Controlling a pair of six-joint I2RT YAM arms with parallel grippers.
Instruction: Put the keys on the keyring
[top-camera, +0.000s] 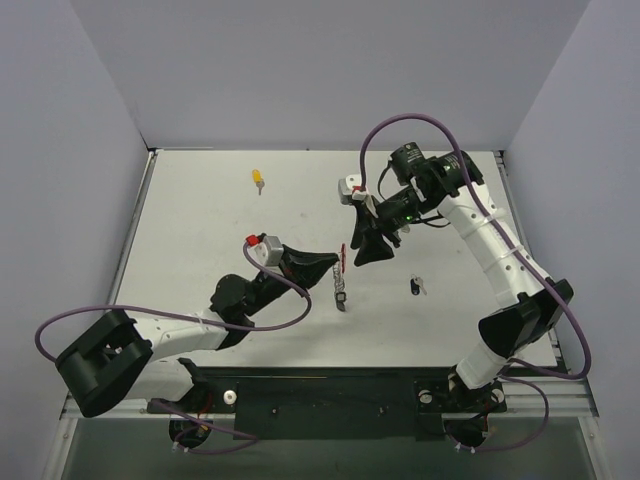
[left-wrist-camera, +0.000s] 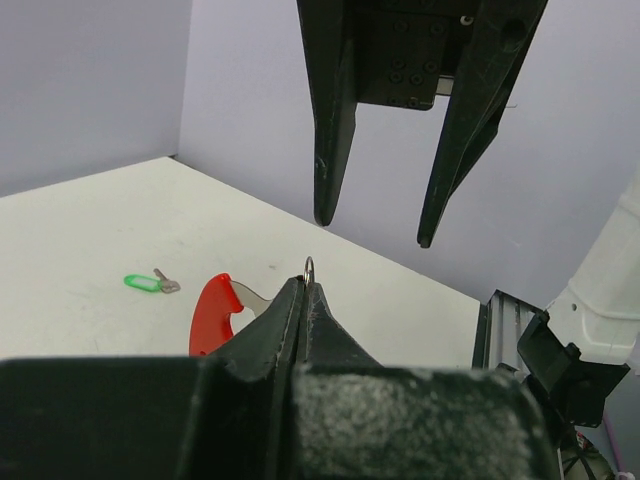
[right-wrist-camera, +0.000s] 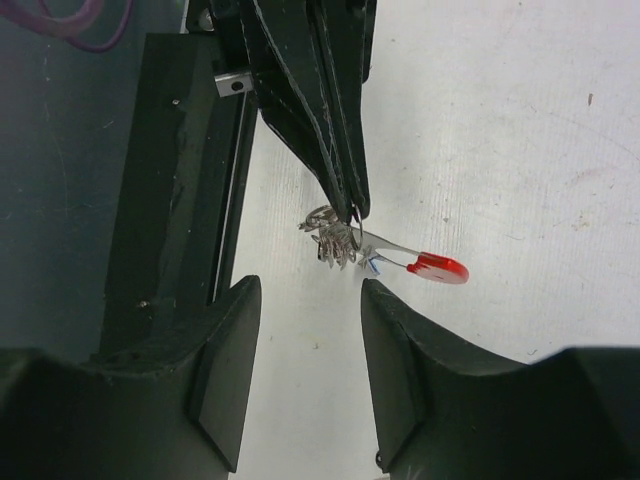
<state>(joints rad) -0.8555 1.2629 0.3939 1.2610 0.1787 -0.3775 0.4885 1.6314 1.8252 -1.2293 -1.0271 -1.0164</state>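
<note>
My left gripper (top-camera: 336, 264) is shut on the keyring's silver wire ring (left-wrist-camera: 311, 268) and holds it above the table. Its red tag (left-wrist-camera: 213, 312) sticks out sideways, and a bunch of pale metal bits (right-wrist-camera: 331, 242) hangs below. My right gripper (top-camera: 368, 254) is open and empty, just right of and above the ring; in the right wrist view (right-wrist-camera: 310, 370) its jaws stand wide apart short of the red tag (right-wrist-camera: 438, 267). The black key (top-camera: 415, 286) lies to the right. The yellow key (top-camera: 258, 179) lies far back left. The green key (left-wrist-camera: 143, 283) lies on the table beyond the tag.
The white table (top-camera: 200, 250) is walled by pale panels on three sides. A black base rail (top-camera: 330, 395) runs along the near edge. Purple cables (top-camera: 400, 125) loop above the right arm.
</note>
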